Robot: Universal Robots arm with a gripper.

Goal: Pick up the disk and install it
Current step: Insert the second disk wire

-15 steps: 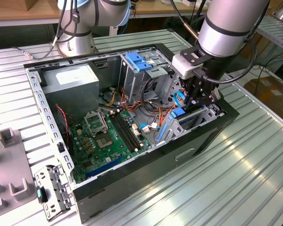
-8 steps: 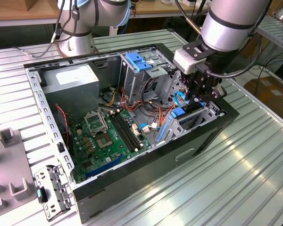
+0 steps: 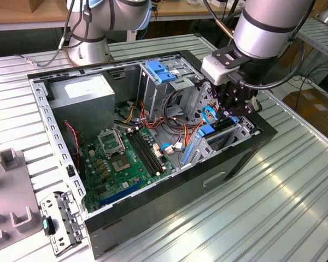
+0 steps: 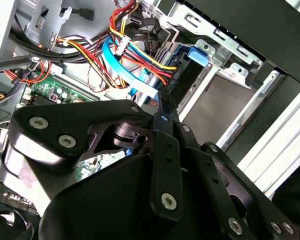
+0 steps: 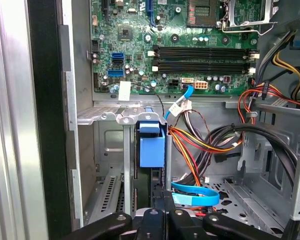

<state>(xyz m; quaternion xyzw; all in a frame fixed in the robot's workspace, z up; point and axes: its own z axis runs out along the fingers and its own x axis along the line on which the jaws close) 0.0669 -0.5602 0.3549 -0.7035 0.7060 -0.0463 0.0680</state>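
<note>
Blue-railed disk (image 3: 221, 131) stands in its bay at the case's (image 3: 153, 232) front corner; gripper (image 3: 235, 103) above, jaws shut on nothing; seating step underway.

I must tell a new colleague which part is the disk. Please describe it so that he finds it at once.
Look into the open computer case, at the metal cage under the pincer. The disk stands on edge there: a dark slab with bright blue rails, unlike the thin blue cable beside it.

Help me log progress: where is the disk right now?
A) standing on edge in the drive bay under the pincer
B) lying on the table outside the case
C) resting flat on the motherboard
A: the disk stands edgewise in the metal drive bay, directly below the pincer.
</note>
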